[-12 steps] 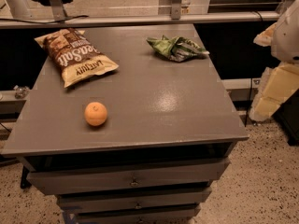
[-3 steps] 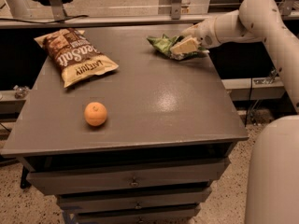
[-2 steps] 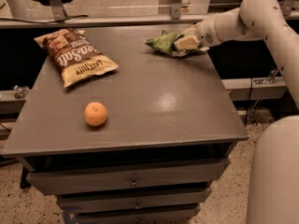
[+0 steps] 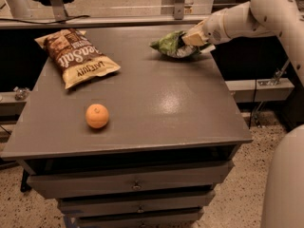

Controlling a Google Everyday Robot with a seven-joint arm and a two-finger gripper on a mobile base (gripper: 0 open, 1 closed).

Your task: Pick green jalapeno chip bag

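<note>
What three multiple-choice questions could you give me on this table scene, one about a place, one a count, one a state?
1. Where is the end effector?
A) over the near left corner
B) at the green jalapeno chip bag, by the far right edge of the table
C) down by the floor

2. How many chip bags are in view?
A) one
B) two
C) four

3. How does the brown chip bag sit?
A) standing upright
B) hanging off the edge
C) lying flat on the tabletop

Answers:
1 B, the arm's tip meets the green bag at the far right.
2 B, there is one green bag and one brown one.
3 C, its printed face lies up at the far left.
</note>
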